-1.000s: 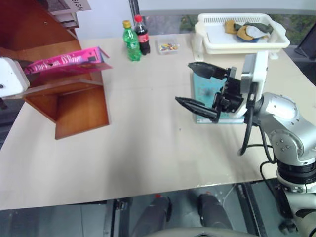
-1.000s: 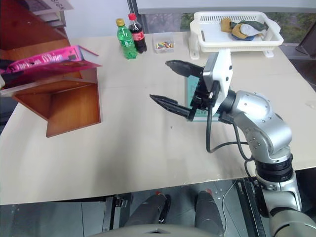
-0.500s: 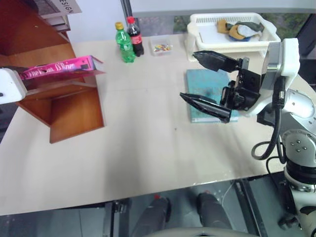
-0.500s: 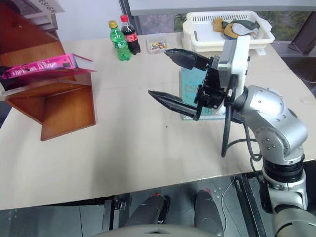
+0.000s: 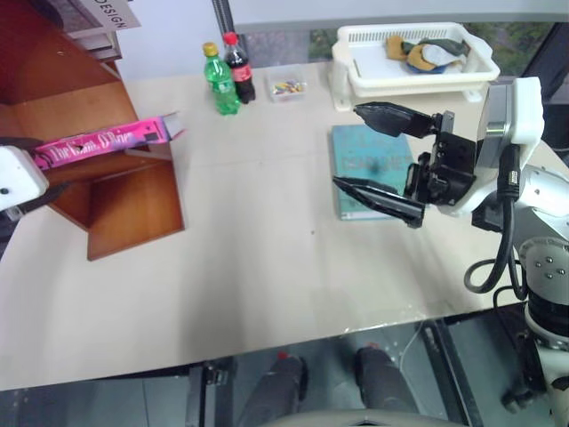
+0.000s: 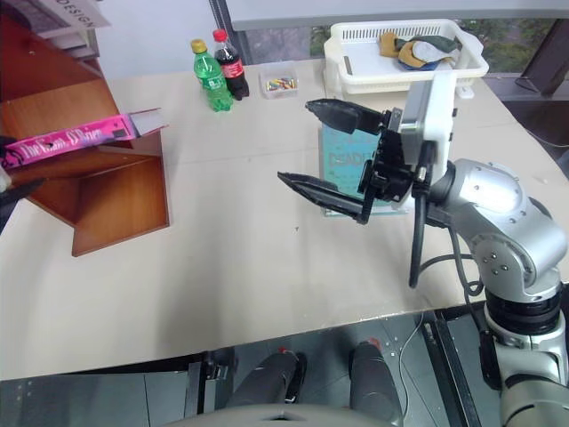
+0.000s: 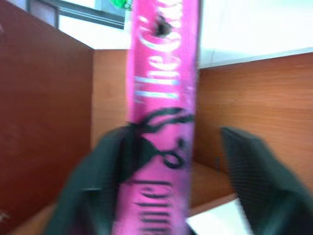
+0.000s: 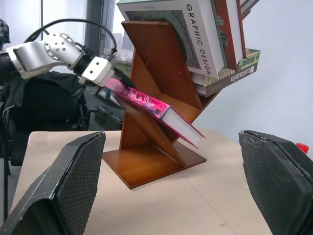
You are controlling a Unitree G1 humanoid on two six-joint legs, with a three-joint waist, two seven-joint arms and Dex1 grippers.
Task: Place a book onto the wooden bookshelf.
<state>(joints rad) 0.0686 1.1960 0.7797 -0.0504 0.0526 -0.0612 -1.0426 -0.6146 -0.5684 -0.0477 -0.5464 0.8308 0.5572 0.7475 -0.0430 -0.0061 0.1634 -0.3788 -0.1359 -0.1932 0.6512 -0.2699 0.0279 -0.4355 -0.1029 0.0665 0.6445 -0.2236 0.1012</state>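
Right gripper (image 5: pixel 384 153): held above the table (image 5: pixel 267 267) at mid-height, pointing toward 9 o'clock, black fingers spread wide with nothing between them.

Left gripper (image 7: pixel 171 186): seen at the 9 o'clock edge of the head views, fingers parted on either side of the book's spine, one finger against it, the other clear of it.

Book (image 5: pixel 102 142): bright pink, lying tilted on a slanted board of the wooden bookshelf (image 5: pixel 133 213), one end overhanging toward 3 o'clock.

Bookshelf, upper compartment: larger books (image 8: pixel 205 34) are stacked aslant.

White basket (image 5: pixel 418 76), at 1 o'clock: crumpled cloths are held inside.

Teal book (image 5: pixel 360 169): flat beneath the right gripper.

Two bottles (image 5: pixel 224 76): at 11 o'clock.
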